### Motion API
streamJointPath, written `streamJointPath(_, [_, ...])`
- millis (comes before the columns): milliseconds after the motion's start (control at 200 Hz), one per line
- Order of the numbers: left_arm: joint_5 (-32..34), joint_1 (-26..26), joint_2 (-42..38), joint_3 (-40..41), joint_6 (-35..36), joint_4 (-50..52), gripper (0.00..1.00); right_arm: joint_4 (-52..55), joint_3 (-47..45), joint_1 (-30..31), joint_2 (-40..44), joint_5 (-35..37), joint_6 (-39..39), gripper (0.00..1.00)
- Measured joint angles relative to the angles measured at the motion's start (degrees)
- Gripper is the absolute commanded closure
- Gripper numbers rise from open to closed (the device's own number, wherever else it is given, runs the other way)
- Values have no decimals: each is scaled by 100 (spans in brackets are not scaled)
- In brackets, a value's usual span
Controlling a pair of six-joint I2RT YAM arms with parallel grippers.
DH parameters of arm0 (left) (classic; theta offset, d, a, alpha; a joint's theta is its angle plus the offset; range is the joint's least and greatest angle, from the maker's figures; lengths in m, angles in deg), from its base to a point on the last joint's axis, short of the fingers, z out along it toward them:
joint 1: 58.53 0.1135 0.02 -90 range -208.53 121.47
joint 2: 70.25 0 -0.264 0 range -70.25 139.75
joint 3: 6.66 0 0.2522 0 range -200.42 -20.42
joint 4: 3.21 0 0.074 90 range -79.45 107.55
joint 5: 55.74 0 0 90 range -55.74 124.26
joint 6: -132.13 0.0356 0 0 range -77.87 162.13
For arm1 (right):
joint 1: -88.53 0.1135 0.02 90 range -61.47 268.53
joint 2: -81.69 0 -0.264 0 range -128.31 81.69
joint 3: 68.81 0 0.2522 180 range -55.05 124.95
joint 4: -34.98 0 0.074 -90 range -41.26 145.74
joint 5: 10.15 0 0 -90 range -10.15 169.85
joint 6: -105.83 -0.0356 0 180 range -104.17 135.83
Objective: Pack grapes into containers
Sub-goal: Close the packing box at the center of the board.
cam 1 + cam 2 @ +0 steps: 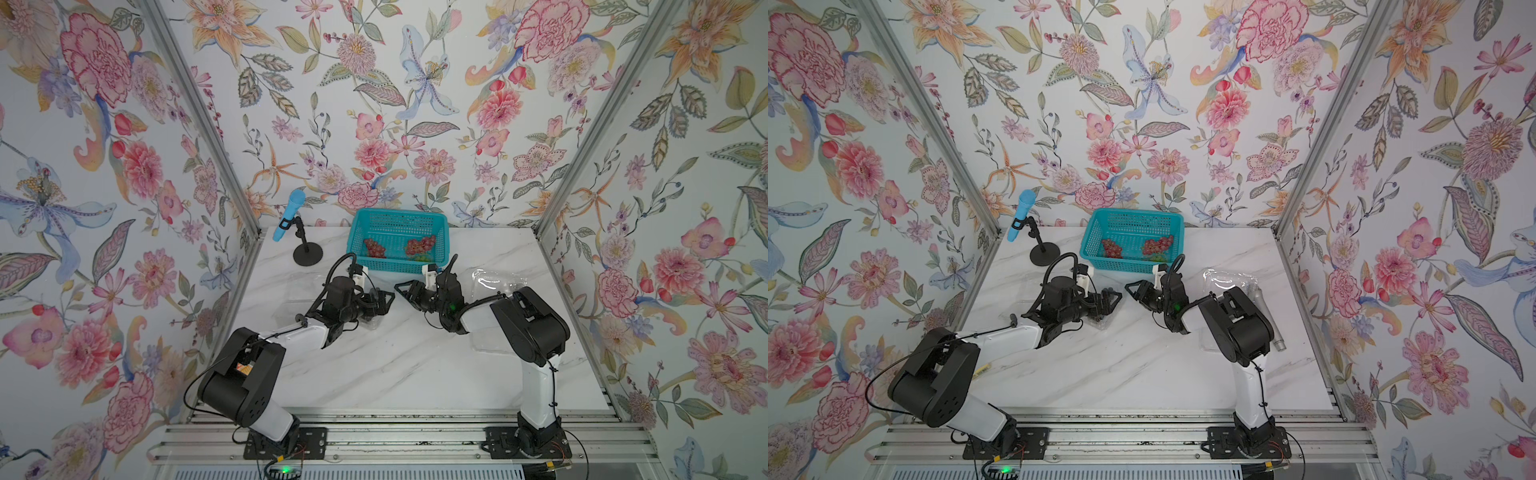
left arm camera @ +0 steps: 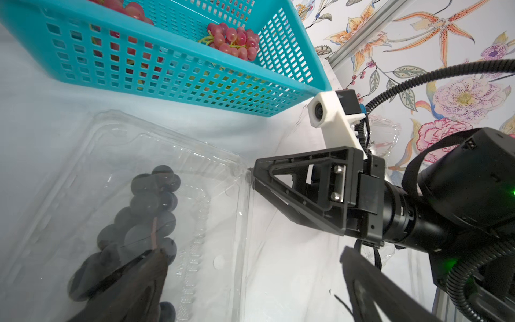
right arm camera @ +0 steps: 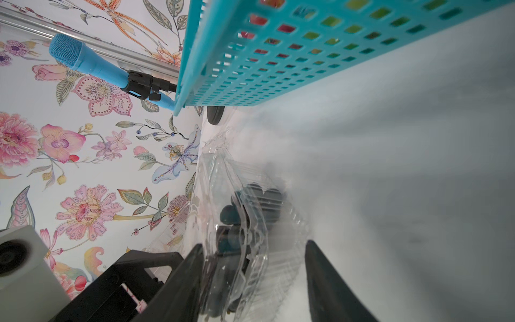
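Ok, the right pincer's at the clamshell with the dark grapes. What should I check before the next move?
1. Dark grapes lie inside the clamshell: ok.
2. Right pincer straddles the clamshell's edge, jaws apart: ok.
3. Left pincer is open and holds nothing: ok.
4. Lid is snapped fully shut: cannot tell, as the layers of clear plastic blur together.
5. Red grapes to pack next sit in the basket: ok.
6. Spare container by the right arm looks empty: ok.
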Motion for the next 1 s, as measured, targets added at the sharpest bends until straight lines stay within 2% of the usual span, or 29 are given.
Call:
streamJointPath(500, [2,-20,55,131,0,-295,0,-595,0,-28,-223,166,-358,60])
streamJointPath(996, [17,-24,55,131,7,-284,0,-820,9,20,-518,227,-492,66])
